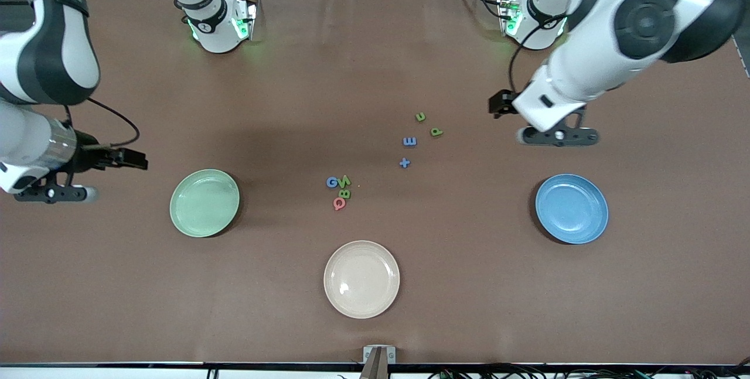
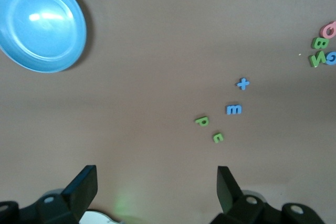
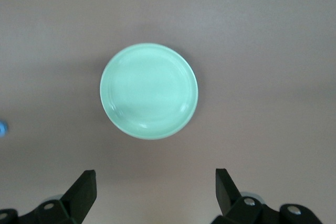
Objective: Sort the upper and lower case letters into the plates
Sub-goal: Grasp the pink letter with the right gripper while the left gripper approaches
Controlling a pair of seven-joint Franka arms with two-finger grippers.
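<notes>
Seven tiny letters and a plus sign lie mid-table. A blue G [image 1: 332, 182], green N [image 1: 345, 180], green B [image 1: 345, 194] and red Q [image 1: 339, 204] form a cluster. Toward the left arm's end, a green n [image 1: 420, 116], green p [image 1: 436, 132], blue m [image 1: 409, 142] and blue plus sign [image 1: 404, 163] lie spread apart. The pale green plate [image 1: 204, 203] and the blue plate [image 1: 571, 208] are empty. My left gripper [image 1: 559, 136] hovers open and empty above the table beside the blue plate [image 2: 39, 22]. My right gripper [image 1: 53, 194] hovers open and empty beside the green plate [image 3: 149, 91].
An empty cream-beige plate [image 1: 361, 279] sits nearest the front camera, below the letter cluster. Both robot bases stand at the table's back edge. In the left wrist view the p [image 2: 202, 121], n [image 2: 218, 137], m [image 2: 234, 109] and plus sign [image 2: 242, 83] show.
</notes>
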